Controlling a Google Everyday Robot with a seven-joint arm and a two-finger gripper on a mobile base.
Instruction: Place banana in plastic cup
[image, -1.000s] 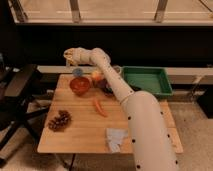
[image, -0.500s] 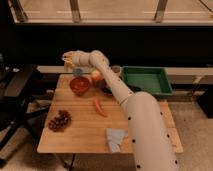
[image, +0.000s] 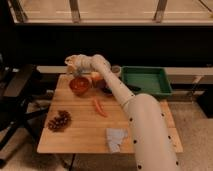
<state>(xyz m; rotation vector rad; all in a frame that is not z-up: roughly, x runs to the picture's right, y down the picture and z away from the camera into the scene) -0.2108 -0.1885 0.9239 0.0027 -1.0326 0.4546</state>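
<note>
One arm is shown stretched over the tabletop; the gripper hangs above the bowl. No banana is visible in the fingers. The cup is hidden, so a misjudged release could drop it into the bowl.

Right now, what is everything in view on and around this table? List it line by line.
Table: one, light wood, centre.
Bowl: one, red-orange, far left part of table.
Round fruit: one, yellow-red, right of the bowl.
Carrot: one, orange, mid-table.
Grapes: one dark bunch, near left.
Cloth: one, grey, near edge.
Tray: one, green, far right.
Chair: one, dark, left of table.
Banana: none clearly visible.
Arm: one, white, reaching across the table.
Gripper: one, above the bowl's far side.
</note>
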